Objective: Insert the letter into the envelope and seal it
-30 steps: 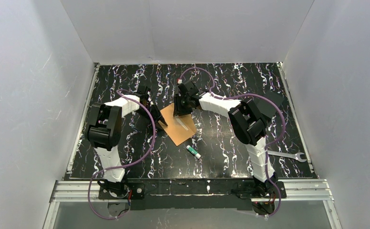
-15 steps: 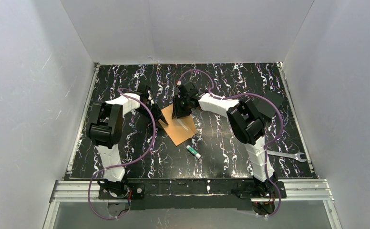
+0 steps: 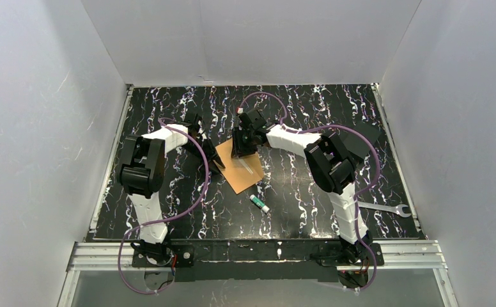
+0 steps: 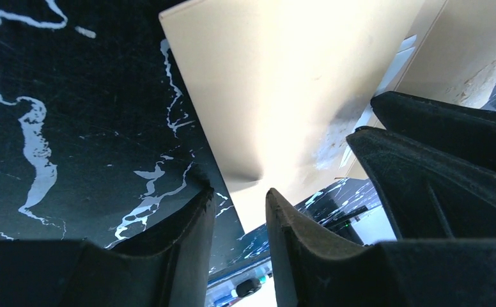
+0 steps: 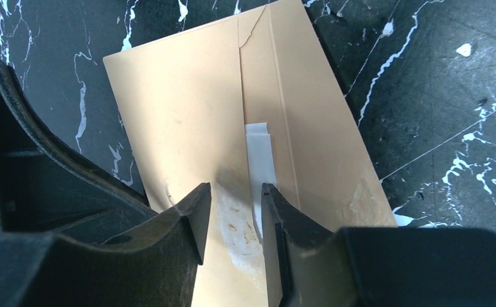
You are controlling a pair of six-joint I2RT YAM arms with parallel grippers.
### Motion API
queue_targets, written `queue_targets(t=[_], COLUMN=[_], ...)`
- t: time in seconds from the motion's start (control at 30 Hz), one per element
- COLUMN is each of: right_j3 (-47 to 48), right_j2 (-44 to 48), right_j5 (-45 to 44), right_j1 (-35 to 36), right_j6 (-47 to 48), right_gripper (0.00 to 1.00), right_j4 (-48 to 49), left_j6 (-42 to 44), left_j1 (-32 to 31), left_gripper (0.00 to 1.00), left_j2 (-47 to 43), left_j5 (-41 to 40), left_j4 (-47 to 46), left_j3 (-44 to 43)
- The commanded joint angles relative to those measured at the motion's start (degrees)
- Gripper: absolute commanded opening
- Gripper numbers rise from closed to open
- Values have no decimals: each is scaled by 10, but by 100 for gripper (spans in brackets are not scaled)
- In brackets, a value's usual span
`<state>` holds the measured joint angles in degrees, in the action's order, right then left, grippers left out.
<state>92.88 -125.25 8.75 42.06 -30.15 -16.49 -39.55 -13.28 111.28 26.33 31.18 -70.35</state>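
The orange-brown envelope [image 3: 240, 170] lies flat on the black marbled table, its flap side up. In the right wrist view the envelope [image 5: 188, 109] fills the middle, with a white strip [image 5: 259, 150] along the flap's edge. My right gripper [image 3: 243, 149] [image 5: 235, 203] stands over the envelope's far end, jaws a narrow gap apart, tips at the paper beside the strip. My left gripper [image 3: 216, 164] [image 4: 238, 203] is at the envelope's left edge, low, jaws a narrow gap apart, with the envelope's edge [image 4: 277, 96] just ahead. The letter is in view as the white strip.
A green and white glue stick [image 3: 259, 203] lies just in front of the envelope. A silver wrench [image 3: 386, 208] lies at the right near edge. A dark flat piece [image 3: 368, 137] sits at the right, behind my right arm. White walls close in the table.
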Motion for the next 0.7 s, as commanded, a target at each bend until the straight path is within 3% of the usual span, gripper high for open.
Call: queue_targets(t=[0.0,0.13,0.33,0.67], right_j3=[-14,-29,-11,-9], right_j2=[45,70,45,18], right_j5=[-5,-12,-47,-11], right_j1=[-3,-3,-3,-4], right_j6=[19,20,27,20], right_gripper=[40,33,49,48], right_j4=[35,55,4,7], left_j6=[18,17,16,12], left_j1=[0,1,0,0], left_gripper=[33,32,32,33], left_j2=[29,35,38,40], left_j5=[-47,-48,-47,-36], left_j4=[0,0,1,-5], left_j3=[-4,-8,-14,-17])
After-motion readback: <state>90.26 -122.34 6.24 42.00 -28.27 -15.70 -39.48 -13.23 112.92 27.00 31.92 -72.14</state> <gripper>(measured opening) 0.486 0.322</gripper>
